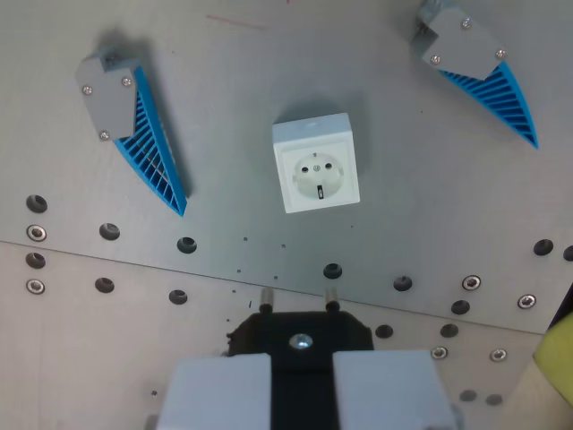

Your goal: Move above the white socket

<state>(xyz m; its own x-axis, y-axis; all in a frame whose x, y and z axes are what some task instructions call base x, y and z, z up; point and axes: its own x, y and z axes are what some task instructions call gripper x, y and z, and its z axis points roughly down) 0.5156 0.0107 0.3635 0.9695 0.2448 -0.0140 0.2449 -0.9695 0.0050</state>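
Franka gripper, pale grey-white fingertips, seen from the wrist

On the metal plate lie two blue ribbed finger pads (pixel 154 157), wedge-shaped and tapering to a point, each bolted to a grey bracket (pixel 109 94) with small silver screws. Low in the wrist view sits a black plug (pixel 300 339) carrying one silver screw (pixel 301 340) and two thin metal pins (pixel 331 296), flanked by two pale grey-white blocks (pixel 219 390).

Single wrist view, looking straight down, high above the metal plate (pixel 403 206)
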